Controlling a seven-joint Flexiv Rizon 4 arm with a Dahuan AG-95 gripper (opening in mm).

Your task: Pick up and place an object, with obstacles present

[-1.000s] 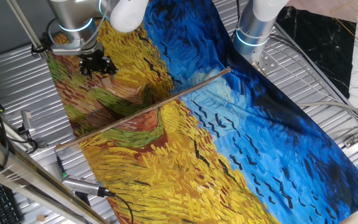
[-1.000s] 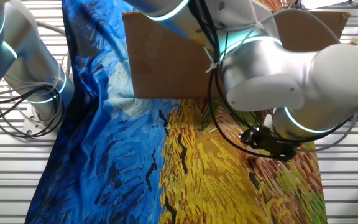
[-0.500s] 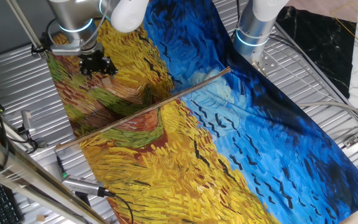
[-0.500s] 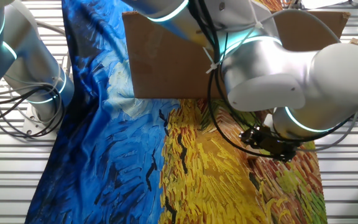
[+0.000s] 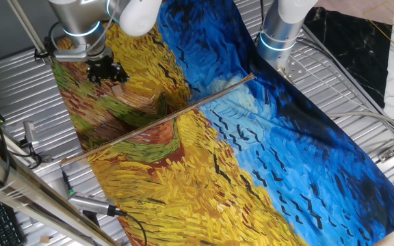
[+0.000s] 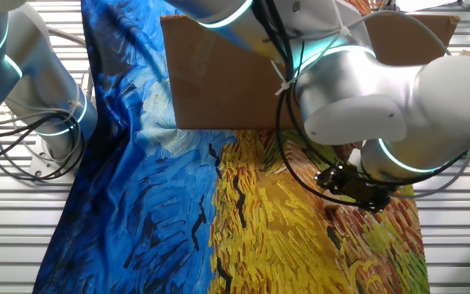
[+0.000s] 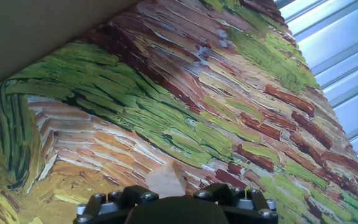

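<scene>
A robot gripper (image 5: 113, 76) hangs low over a painted cloth (image 5: 252, 150), a small tan cube (image 7: 165, 181) on the cloth beyond its fingers, jaw closure unclear, upright cardboard panel nearby.

**Tiny shift at the arm, that's about it**

The gripper (image 5: 105, 71) hasn't moved compared with a second ago. In the other fixed view the big silver elbow joint (image 6: 357, 98) is shifted slightly right, but the gripper (image 6: 356, 189) isn't carried along with it.
</scene>
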